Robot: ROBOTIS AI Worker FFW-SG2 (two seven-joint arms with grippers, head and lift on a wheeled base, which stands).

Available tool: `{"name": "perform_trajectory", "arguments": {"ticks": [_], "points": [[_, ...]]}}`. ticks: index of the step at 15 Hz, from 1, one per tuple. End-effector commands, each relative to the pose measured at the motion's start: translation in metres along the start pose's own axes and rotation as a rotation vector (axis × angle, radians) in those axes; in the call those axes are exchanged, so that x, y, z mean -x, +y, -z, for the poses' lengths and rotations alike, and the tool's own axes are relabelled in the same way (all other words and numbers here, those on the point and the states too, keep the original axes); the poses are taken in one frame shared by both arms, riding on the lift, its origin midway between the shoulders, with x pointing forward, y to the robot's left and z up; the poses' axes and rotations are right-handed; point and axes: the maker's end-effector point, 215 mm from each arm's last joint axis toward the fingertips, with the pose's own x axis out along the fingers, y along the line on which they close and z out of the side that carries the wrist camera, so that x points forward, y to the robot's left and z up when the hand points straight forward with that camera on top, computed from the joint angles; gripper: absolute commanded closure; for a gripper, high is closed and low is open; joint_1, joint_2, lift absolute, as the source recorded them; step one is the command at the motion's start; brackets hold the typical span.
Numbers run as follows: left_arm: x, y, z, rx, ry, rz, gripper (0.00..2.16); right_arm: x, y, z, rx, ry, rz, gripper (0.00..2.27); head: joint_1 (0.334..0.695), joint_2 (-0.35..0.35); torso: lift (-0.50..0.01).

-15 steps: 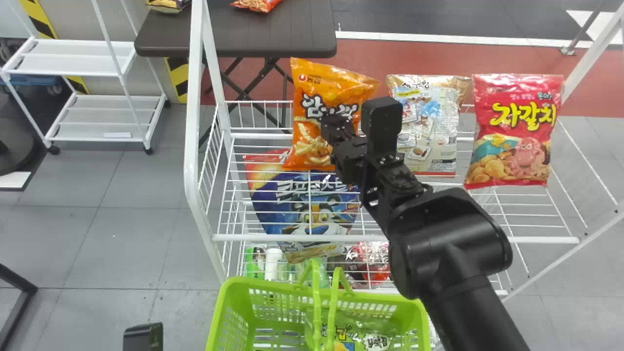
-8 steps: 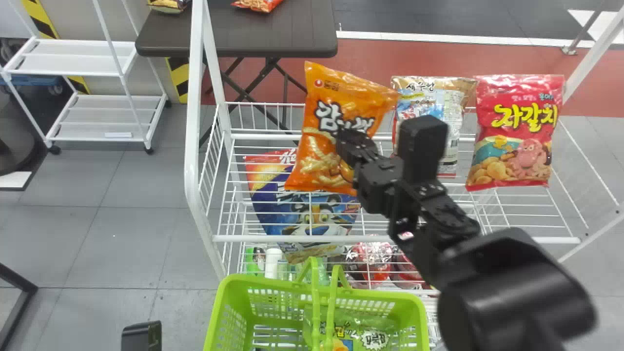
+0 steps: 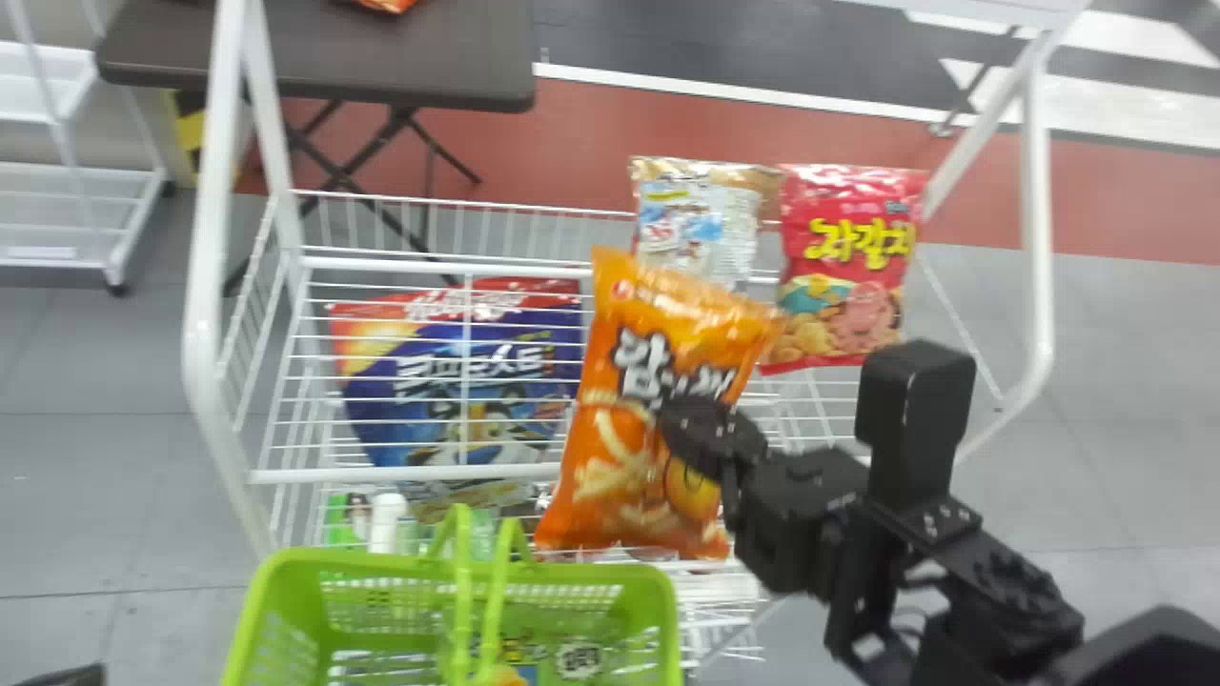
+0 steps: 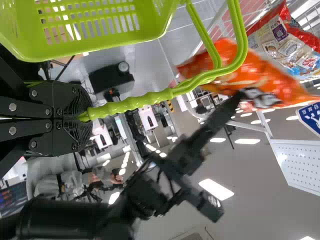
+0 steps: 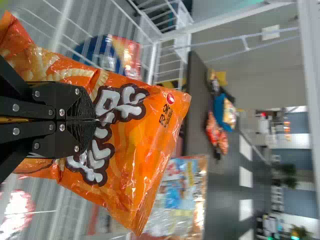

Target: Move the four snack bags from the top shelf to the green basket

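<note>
The right gripper [image 3: 691, 429] is shut on the orange snack bag [image 3: 634, 381], holding it tilted in front of the shelf [image 3: 410, 474], just above the right rear of the green basket [image 3: 658, 591]. In the right wrist view the gripper [image 5: 95, 120] pinches the front of the orange bag [image 5: 135, 145]. A silver-white bag [image 3: 696, 214] and a red bag [image 3: 848, 257] stand on the top shelf at the back right. Inside the basket lies a green bag [image 3: 553, 653]. At bottom left is the left gripper's arm [image 3: 62, 676]; the left gripper [image 4: 82, 119] is shut on the basket handle [image 4: 145, 101].
A blue bag [image 3: 467, 381] shows through the top shelf's wires, with several items such as a white bottle [image 3: 386, 519] lower down. White shelf posts [image 3: 205, 286] rise at the rack's sides. A dark table [image 3: 334, 57] stands behind.
The orange bag, held by my right gripper, has come off the shelf, forward and down towards the basket. The head view has shifted, so shelf and basket now appear farther left.
</note>
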Motion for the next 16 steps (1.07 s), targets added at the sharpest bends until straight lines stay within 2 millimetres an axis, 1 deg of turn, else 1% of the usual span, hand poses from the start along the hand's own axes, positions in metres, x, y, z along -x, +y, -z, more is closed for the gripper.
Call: {"name": "perform_trajectory", "arguments": {"ticks": [1,2,4,5,6,7,8,9,11,13,16], "points": [[-0.001,0.000,0.001,0.004,-0.003,0.000,1.22,0.032,-0.004,0.036,-0.025,0.113,-0.007,2.24,0.695,-0.321,0.000],[-0.001,0.000,0.003,0.007,-0.006,-0.002,1.22,0.039,0.000,0.051,-0.034,0.169,-0.020,2.24,0.695,-0.350,0.000],[-0.002,0.001,0.004,0.007,-0.016,-0.007,1.22,0.053,0.003,0.077,-0.031,0.268,-0.039,2.24,0.695,-0.350,0.000],[-0.003,0.000,0.004,0.006,-0.017,-0.006,1.22,0.062,0.011,0.095,-0.049,0.332,-0.068,2.24,0.695,-0.350,0.000],[-0.003,-0.001,0.002,-0.002,-0.019,-0.005,1.22,0.071,0.025,0.112,-0.073,0.395,-0.111,2.24,0.695,-0.350,0.000],[-0.003,-0.002,0.001,-0.007,-0.023,-0.005,1.22,0.075,0.038,0.122,-0.091,0.427,-0.149,2.24,0.695,-0.350,0.000],[-0.004,-0.004,0.002,-0.011,-0.022,-0.004,1.22,0.076,0.054,0.129,-0.110,0.441,-0.191,2.24,0.695,-0.350,0.000],[-0.006,-0.005,0.003,-0.012,-0.021,-0.005,1.22,0.074,0.064,0.129,-0.120,0.433,-0.221,2.24,0.695,-0.350,0.000],[-0.008,-0.008,0.007,-0.013,-0.014,-0.004,1.22,0.063,0.083,0.120,-0.129,0.383,-0.256,2.24,0.695,-0.350,0.000],[-0.012,-0.012,0.010,-0.023,-0.008,0.000,1.22,0.056,0.102,0.121,-0.136,0.379,-0.290,2.24,0.695,-0.350,0.000],[-0.012,-0.013,0.010,-0.026,-0.008,0.000,1.22,0.057,0.146,0.146,-0.128,0.447,-0.369,2.24,0.695,-0.341,0.000]]}}
